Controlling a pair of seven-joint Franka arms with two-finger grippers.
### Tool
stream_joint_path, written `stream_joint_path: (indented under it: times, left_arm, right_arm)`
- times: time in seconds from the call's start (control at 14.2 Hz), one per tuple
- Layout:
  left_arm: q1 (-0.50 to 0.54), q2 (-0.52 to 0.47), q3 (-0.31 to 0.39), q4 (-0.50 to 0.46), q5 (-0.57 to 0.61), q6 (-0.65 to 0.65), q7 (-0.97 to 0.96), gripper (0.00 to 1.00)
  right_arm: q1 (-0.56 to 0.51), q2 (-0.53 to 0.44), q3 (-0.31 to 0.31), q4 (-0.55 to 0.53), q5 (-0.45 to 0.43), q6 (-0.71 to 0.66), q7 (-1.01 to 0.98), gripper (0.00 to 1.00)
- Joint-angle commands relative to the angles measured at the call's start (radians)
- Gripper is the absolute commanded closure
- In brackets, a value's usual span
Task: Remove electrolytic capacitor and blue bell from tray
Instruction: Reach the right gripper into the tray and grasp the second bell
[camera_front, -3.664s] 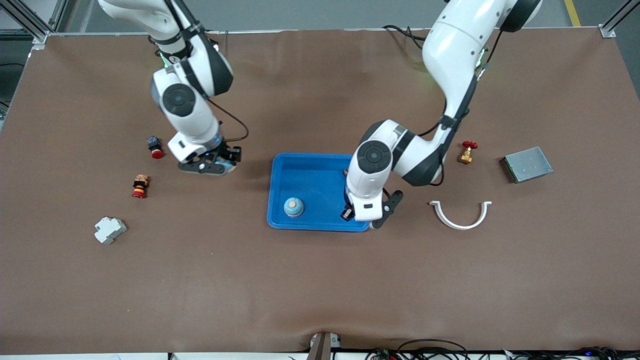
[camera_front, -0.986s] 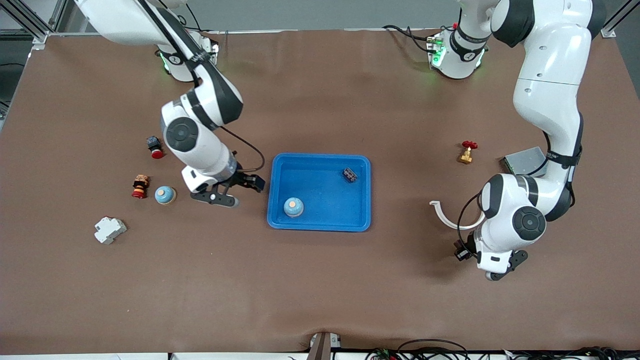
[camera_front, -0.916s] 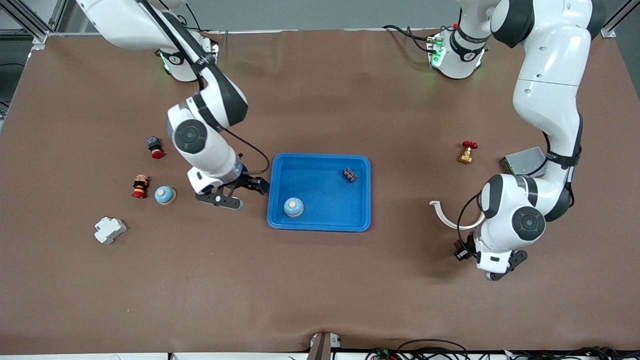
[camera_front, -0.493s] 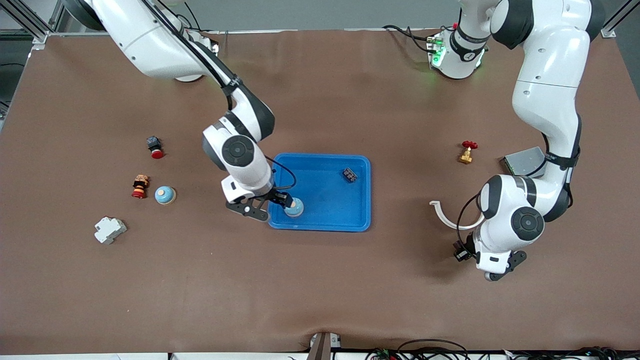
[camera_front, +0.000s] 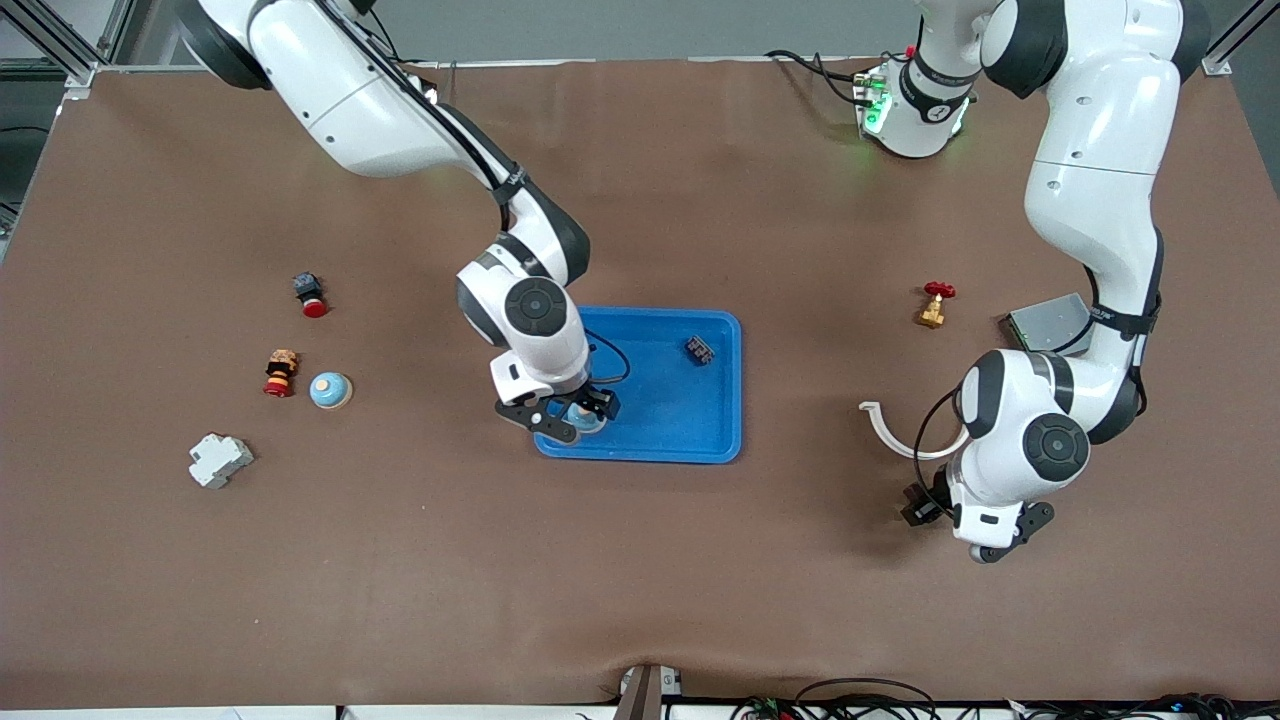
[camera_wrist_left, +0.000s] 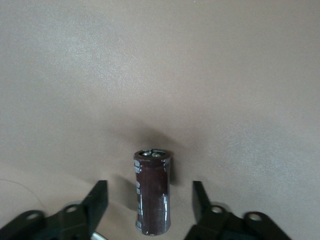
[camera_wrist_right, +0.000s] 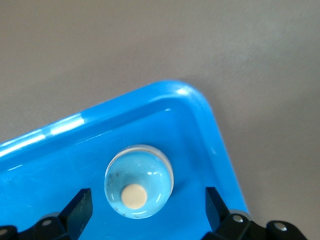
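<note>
Swung over from the tabletop (camera_front: 640, 560), the right claw (camera_front: 566, 420) now straddles the bell (camera_wrist_right: 138, 181) in the tray (camera_front: 700, 440), fingers wide. Left claw (camera_front: 950, 525), also wide, flanks the capacitor (camera_wrist_left: 152, 197) near the bracket (camera_front: 890, 432).

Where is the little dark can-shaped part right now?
The capacitor lies on its side on the bare table between the open fingers of the left gripper, toward the left arm's end, nearer the front camera than the white curved clip.

Right claw (camera_wrist_right: 145, 212) open, straddling blue bell (camera_wrist_right: 138, 181) in corner of blue tray (camera_wrist_right: 200, 107); brown counter (camera_wrist_right: 150, 45) around.
</note>
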Motion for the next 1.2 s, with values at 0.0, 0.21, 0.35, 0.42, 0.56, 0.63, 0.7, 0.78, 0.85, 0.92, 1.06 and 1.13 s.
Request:
stream_joint_path:
  times: [0.0,0.21,0.35,0.42,0.56,0.63,0.7,0.78,0.85,0.92,1.06,1.13]
  left_arm:
    - [0.006,-0.017,-0.005,0.002,0.027,0.005,-0.002,0.0]
    - [0.003,-0.052,-0.007,0.002,0.029,-0.05,-0.008,0.0]
    - [-0.008,-0.099,-0.013,0.003,0.023,-0.128,-0.017,0.0]
    - [-0.016,-0.124,-0.016,0.003,0.016,-0.169,-0.019,0.0]
    - [-0.049,-0.167,-0.016,0.005,0.015,-0.234,-0.063,0.0]
    - [-0.065,-0.188,-0.017,0.003,0.015,-0.26,-0.107,0.0]
    - [-0.089,-0.204,-0.017,0.003,0.013,-0.282,-0.146,0.0]
    - [-0.117,-0.216,-0.017,0.003,0.013,-0.3,-0.19,0.0]
    - [-0.15,-0.224,-0.017,0.005,0.013,-0.317,-0.245,0.0]
    - [-0.186,-0.224,-0.017,0.005,0.013,-0.331,-0.3,0.0]
    - [-0.241,-0.228,-0.017,0.005,0.013,-0.334,-0.405,0.0]
    - [-0.27,-0.227,-0.017,0.005,0.013,-0.334,-0.458,0.0]
  right_arm:
    - [0.027,0.036,-0.017,0.045,-0.026,-0.002,0.044,0.0]
    - [0.025,0.043,-0.017,0.046,-0.026,0.003,0.058,0.0]
    - [0.025,0.052,-0.022,0.063,-0.03,0.003,0.053,0.0]
    - [0.025,0.06,-0.022,0.069,-0.03,0.003,0.053,0.0]
    - [0.025,0.074,-0.022,0.084,-0.03,0.003,0.053,0.0]
    - [0.025,0.075,-0.022,0.087,-0.03,0.003,0.055,0.0]
    - [0.025,0.077,-0.022,0.089,-0.03,0.003,0.056,0.0]
    - [0.027,0.082,-0.023,0.089,-0.03,0.003,0.055,0.0]
    - [0.027,0.083,-0.023,0.089,-0.031,0.004,0.056,0.0]
    - [0.027,0.086,-0.023,0.089,-0.034,0.007,0.056,0.0]
    - [0.027,0.088,-0.023,0.089,-0.037,0.007,0.055,0.0]
    - [0.027,0.088,-0.023,0.089,-0.04,0.007,0.055,0.14]
